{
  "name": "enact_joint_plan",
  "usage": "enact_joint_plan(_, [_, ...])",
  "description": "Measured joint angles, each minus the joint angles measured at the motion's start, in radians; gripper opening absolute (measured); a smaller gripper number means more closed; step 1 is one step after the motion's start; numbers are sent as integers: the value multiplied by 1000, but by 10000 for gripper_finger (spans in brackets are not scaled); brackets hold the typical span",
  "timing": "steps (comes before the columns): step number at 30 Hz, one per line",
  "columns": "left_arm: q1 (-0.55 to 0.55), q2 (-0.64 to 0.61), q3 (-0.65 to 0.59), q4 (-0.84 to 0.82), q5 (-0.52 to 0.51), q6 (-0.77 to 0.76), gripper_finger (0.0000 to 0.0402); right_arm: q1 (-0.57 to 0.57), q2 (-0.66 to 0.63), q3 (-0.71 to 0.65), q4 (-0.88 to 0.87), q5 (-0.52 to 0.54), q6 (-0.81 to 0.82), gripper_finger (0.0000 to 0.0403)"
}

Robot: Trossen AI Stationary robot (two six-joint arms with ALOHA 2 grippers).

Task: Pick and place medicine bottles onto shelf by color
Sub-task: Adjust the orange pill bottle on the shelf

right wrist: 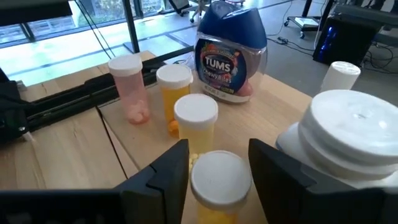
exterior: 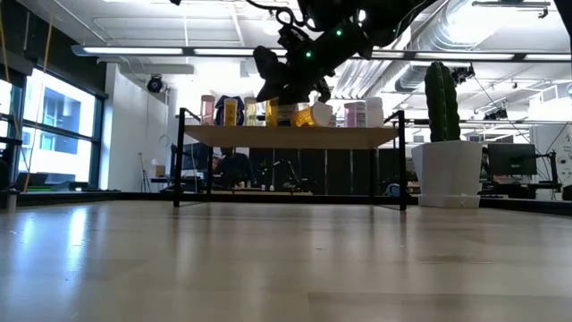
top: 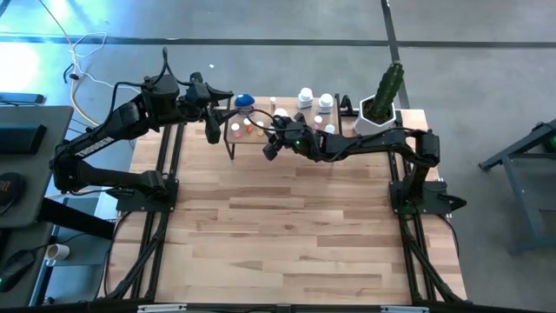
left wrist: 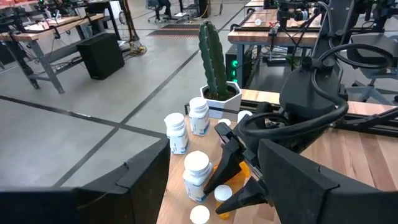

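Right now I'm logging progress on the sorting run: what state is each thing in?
Shelf: upright, bottles on top.
TUMS jar: on the shelf, blue lid on.
Pink vial: upright, capped.
Orange vials: capped, one on its side, the others upright.
Right hand: fingers apart around a white-capped orange vial.
Left hand: open, by the shelf's end.
Cactus: upright in its pot.

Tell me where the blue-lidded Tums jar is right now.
In the high view, the Tums jar stands at the shelf's far left corner; the right wrist view shows it just behind the orange bottles.
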Motion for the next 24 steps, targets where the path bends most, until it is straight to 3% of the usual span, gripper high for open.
enact_joint_plan(24, [0,0,0,-8,0,0,234,11,-85,1,43,-14,-68,158])
